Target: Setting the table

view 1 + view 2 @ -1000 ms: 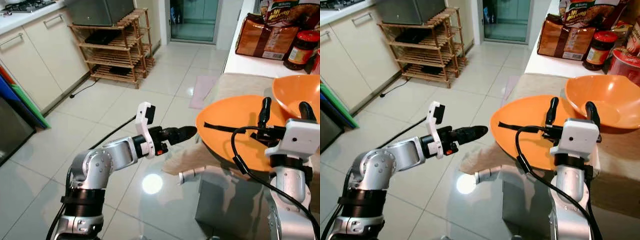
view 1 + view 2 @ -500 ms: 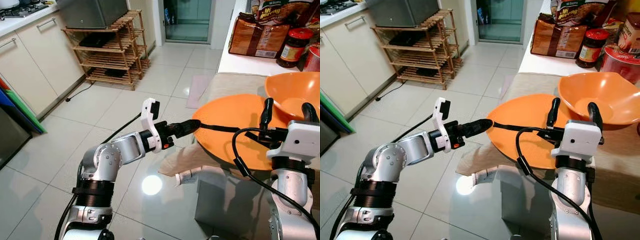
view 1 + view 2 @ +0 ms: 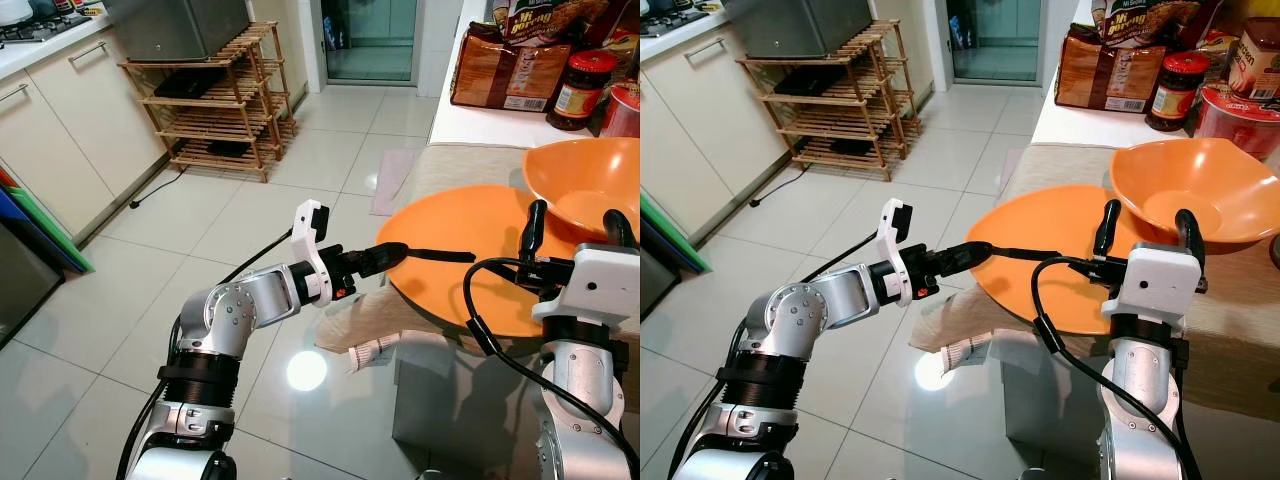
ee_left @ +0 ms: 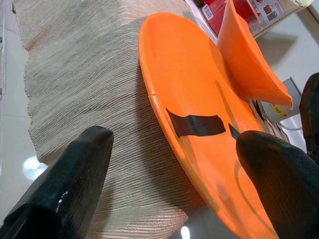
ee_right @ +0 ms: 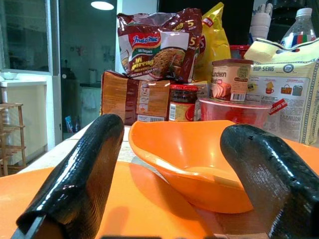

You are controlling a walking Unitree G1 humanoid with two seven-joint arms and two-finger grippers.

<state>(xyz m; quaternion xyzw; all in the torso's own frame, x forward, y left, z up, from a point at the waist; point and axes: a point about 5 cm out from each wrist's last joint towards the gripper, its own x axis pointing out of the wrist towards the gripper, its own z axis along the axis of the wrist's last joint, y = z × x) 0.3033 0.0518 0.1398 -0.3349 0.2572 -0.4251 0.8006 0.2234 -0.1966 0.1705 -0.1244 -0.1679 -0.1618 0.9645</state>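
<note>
Pale kitchen tiles are stretching away toward a wooden rack (image 3: 225,95) at eleven o'clock, and a table (image 3: 1080,128) at two o'clock is carrying a beige woven runner (image 3: 455,165). An orange plate (image 3: 470,285) is lying on that runner, overhanging its near edge, with a strip of black tape (image 3: 440,256) across it. An orange bowl (image 3: 1200,190) is sitting just beyond the plate, touching its far rim. The left pincer (image 3: 385,257) is reaching to the plate's nine o'clock rim, fingers (image 4: 75,174) spread and released on either side of the edge. The right pincer (image 3: 1145,225) is hovering released above the plate, facing the bowl. Noodle packets (image 5: 159,47) and jars (image 5: 182,102) are crowding the table behind.
</note>
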